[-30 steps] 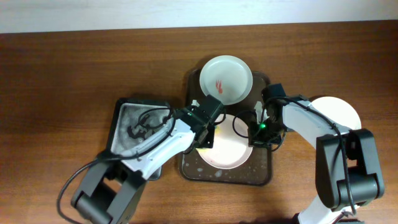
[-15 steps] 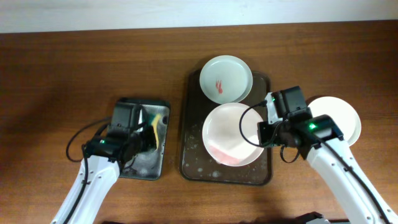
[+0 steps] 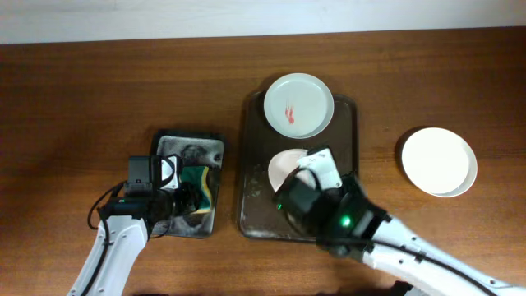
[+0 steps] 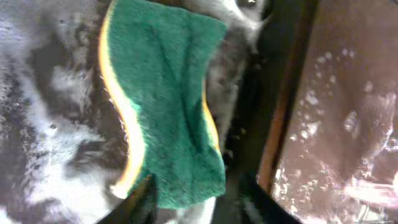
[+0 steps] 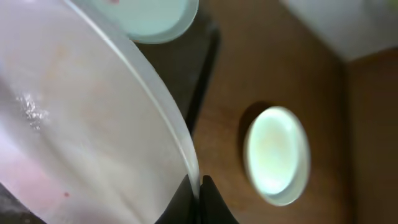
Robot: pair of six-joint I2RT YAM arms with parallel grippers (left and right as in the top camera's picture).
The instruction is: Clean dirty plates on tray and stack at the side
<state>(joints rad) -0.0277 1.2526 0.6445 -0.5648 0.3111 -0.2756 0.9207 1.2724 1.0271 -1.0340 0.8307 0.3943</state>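
The dark brown tray (image 3: pixel 248 156) holds a white plate with red streaks (image 3: pixel 298 104) at its far end; this plate also shows in the right wrist view (image 5: pixel 155 15). My right gripper (image 5: pixel 199 186) is shut on the rim of a second white plate (image 5: pixel 81 130) and holds it tilted. In the overhead view this plate (image 3: pixel 285 168) is over the tray's near half, mostly hidden by my right arm. A plain white plate (image 3: pixel 438 160) sits on the table at the right. My left gripper (image 4: pixel 196 190) is open, its fingers either side of the near end of the green-yellow sponge (image 4: pixel 168 106).
The sponge lies in the small black tray (image 3: pixel 164 148), wet with foam, left of the brown tray. The brown tray's floor shows soap bubbles (image 4: pixel 348 124). My right arm (image 3: pixel 386 242) crosses the front middle of the table.
My right arm has risen, tilting the held plate over the tray's near half. My left gripper has moved left over the black tray with the sponge.
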